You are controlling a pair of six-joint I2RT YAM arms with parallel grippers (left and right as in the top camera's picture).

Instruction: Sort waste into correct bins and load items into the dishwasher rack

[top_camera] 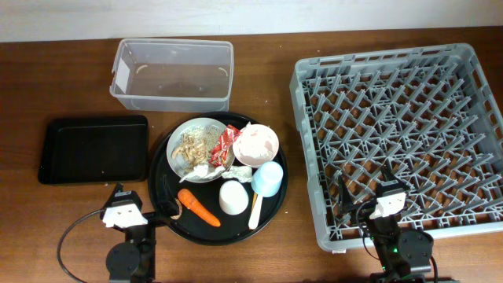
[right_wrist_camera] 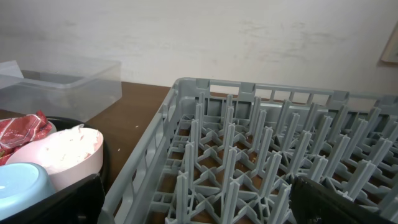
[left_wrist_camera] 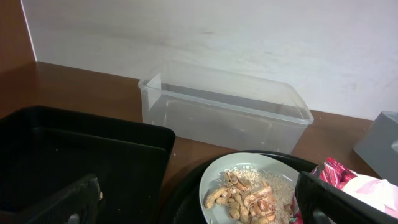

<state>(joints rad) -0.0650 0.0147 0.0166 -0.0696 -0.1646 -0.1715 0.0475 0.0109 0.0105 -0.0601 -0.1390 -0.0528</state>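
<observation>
While both arms sit low at the near table edge, left gripper [top_camera: 119,206] faces the tub [top_camera: 174,101] and black tray [top_camera: 93,149], fingers [left_wrist_camera: 68,205] spread; right gripper [top_camera: 388,200] sits at the rack's [top_camera: 401,141] near edge, fingers [right_wrist_camera: 50,202] spread too. Grey bowl [top_camera: 177,161], pink bowl [top_camera: 255,144], white cup [top_camera: 233,196], blue cup [top_camera: 268,179], fork [top_camera: 255,211], carrot [top_camera: 199,207], wrapper [top_camera: 225,144] lie on the round tray [top_camera: 161,196].

Table [top_camera: 47,79], far side, left of centre: tub [top_camera: 173,101].
Left, nearer than the tub: shallow tray [top_camera: 94,149].
Just right of it: round tray [top_camera: 161,196].
Right side, close beside the round tray: rack [top_camera: 401,141].
On the round tray:
- Behind, the 2 bowls: left bowl [top_camera: 211,126] holding food scraps [top_camera: 192,145], right bowl [top_camera: 256,144], wrapper [top_camera: 225,144] between them.
- Middle: tissues [top_camera: 203,170].
- Front, left to right: carrot [top_camera: 198,207], left cup [top_camera: 233,196], fork [top_camera: 255,208].
- Behind the fork: right cup [top_camera: 268,178].
</observation>
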